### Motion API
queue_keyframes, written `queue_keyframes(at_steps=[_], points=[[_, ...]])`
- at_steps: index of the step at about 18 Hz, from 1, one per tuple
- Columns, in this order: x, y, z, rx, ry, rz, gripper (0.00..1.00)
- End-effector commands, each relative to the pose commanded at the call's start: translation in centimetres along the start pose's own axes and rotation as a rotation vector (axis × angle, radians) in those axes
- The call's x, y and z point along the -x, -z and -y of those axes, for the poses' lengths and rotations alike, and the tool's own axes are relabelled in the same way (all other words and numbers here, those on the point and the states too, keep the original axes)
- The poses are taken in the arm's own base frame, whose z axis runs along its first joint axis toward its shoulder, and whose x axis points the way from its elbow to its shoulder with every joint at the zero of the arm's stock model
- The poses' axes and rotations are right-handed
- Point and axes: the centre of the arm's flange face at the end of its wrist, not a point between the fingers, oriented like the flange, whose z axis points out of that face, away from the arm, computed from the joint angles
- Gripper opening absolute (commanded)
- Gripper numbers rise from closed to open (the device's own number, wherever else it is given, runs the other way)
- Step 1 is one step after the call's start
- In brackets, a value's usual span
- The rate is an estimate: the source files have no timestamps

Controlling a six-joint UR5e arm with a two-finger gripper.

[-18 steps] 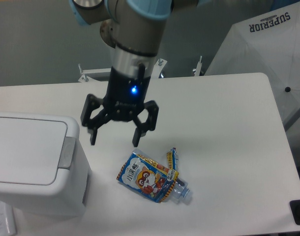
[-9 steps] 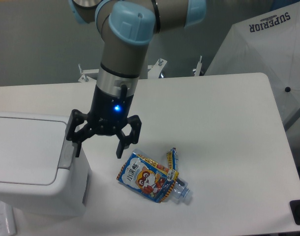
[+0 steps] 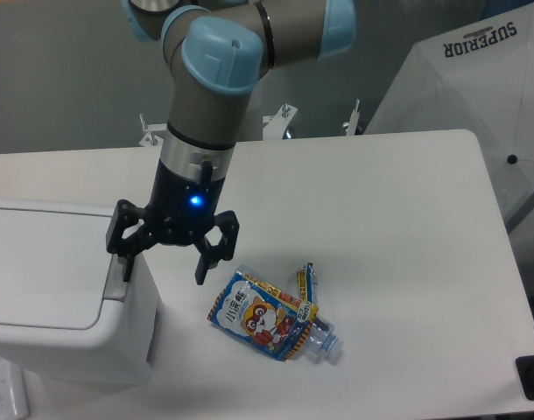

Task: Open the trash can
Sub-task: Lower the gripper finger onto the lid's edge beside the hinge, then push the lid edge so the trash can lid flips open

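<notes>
The trash can (image 3: 57, 289) is a large white box at the left edge of the table, its flat lid down. A grey push bar (image 3: 120, 278) runs along the lid's right side. My gripper (image 3: 162, 273) hangs open at the can's right edge, its black fingers spread. The left finger (image 3: 125, 262) is over the push bar; the right finger (image 3: 203, 262) hangs above the table beside the can. Nothing is between the fingers.
A clear plastic bottle (image 3: 271, 317) with a colourful snack packet on top lies on the white table (image 3: 398, 219) right of the gripper. A white umbrella (image 3: 477, 79) stands beyond the table's far right corner.
The arm has swung left and slightly down, carrying the open gripper from above the bottle to the trash can's right edge.
</notes>
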Motion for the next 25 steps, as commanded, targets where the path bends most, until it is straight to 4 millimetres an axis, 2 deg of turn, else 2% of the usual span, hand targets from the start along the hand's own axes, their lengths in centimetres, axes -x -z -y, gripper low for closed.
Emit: queue_keyframes(at_steps=[19, 21, 23, 25], points=[[0.5, -0.3, -0.2, 0.009, -0.009, 0.034, 1.00], [0.2, 0.2, 0.2, -0.005, -0.016, 0.034, 1.00], [-0.5, 2.1, 1.3, -0.046, -0.039, 0.037, 1.00], [-0.4, 3.9, 2.5, -0.083, -0.079, 0.065, 1.00]])
